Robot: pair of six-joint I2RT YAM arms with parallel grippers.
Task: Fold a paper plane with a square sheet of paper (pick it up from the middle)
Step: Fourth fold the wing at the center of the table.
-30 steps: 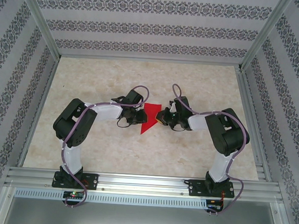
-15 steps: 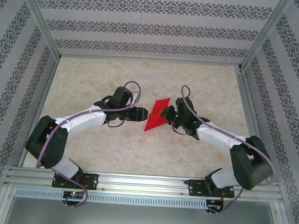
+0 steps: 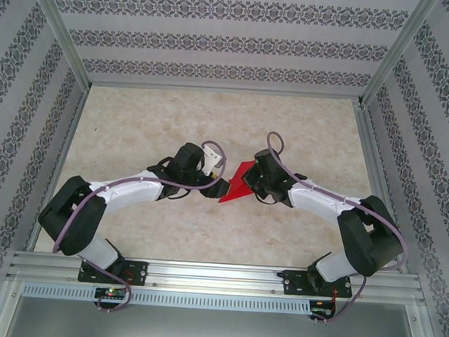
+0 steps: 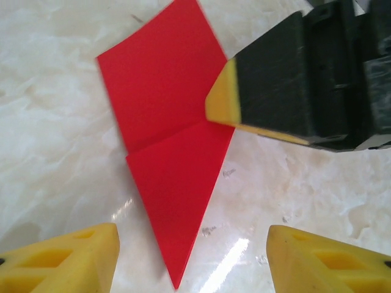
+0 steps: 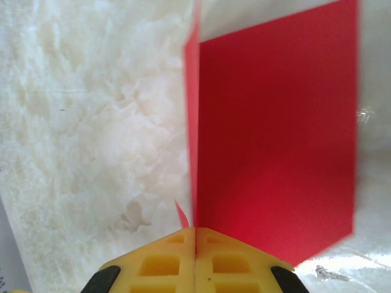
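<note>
The paper plane [image 3: 237, 183] is seen near the middle of the table [image 3: 143, 224], as a folded red shape with one long pointed end and a crease across it [image 4: 174, 152]; whether its point rests on the table cannot be told. The right gripper [image 3: 248, 182] is placed just right of the table's middle; its yellow fingertips [image 5: 195, 256] are pressed fully together, and a thin upright fold of the red paper [image 5: 275, 134] is pinched in the seam between them; in the left wrist view its black and yellow finger [image 4: 223, 101] is met by the paper's edge at the crease. The left gripper [image 3: 222, 185] is held just left of the table's middle; its jaws are spread wide [image 4: 192, 262] and nothing is gripped by them; the paper's point is seen between the two yellow fingers [image 4: 67, 256], touched by neither.
</note>
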